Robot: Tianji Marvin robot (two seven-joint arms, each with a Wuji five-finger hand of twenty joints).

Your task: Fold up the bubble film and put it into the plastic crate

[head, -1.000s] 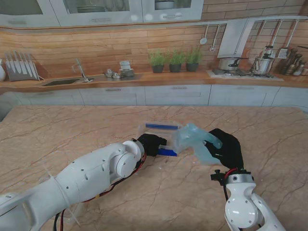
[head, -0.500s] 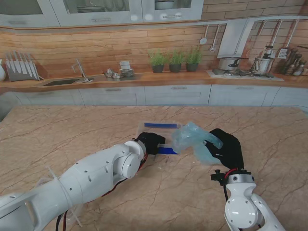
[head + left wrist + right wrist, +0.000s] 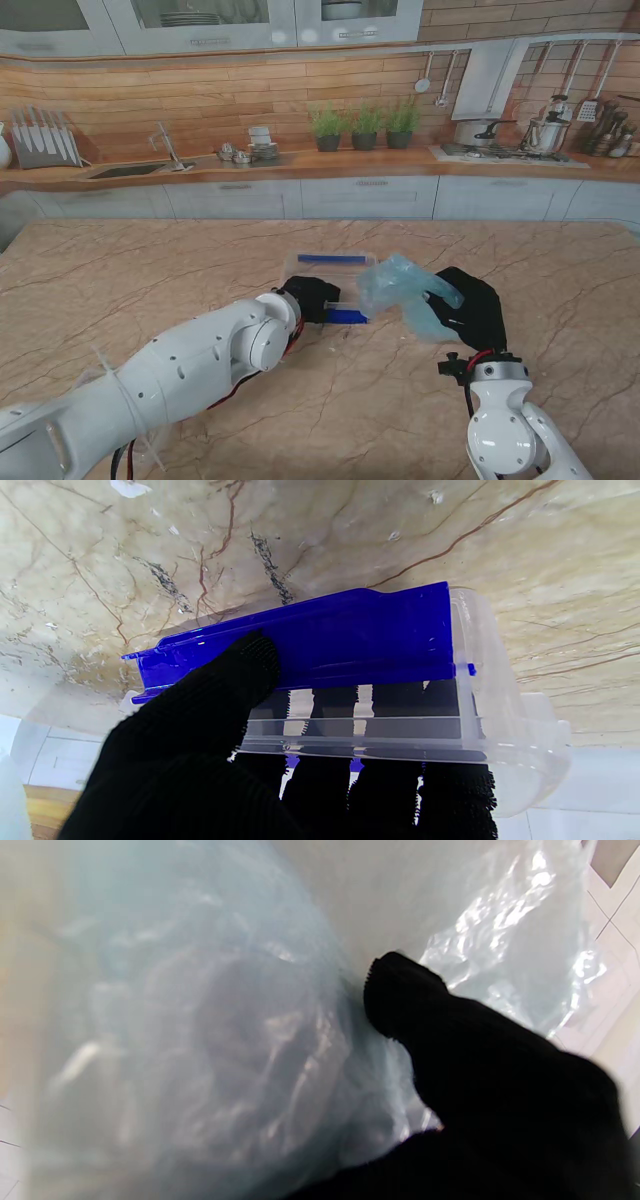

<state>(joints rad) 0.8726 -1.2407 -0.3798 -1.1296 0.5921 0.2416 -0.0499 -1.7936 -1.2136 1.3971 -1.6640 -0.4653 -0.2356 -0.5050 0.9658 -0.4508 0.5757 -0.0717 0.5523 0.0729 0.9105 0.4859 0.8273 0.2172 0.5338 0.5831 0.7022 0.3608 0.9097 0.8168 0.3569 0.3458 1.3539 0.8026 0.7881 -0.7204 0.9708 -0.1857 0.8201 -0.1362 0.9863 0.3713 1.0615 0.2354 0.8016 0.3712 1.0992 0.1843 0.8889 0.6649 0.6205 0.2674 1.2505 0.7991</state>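
From the stand, the right hand [image 3: 470,305] holds loose bubble film [image 3: 400,285] beside the plastic crate [image 3: 330,275]. Left wrist: the left hand [image 3: 280,760] clamps its blue-handled wall. Right wrist: fingers wrapped in film. Next, I reckon, lowering it inside.

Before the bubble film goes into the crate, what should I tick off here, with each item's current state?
1. Right hand grips the bubble film: ok.
2. Left hand holds the plastic crate by its blue-handled side: ok.
3. Film bunched compactly: not ok, it hangs loose; neatly folded: not ok.
4. Film inside the crate: not ok, it is beside the crate, on its right.
5. Crate interior free: ok.
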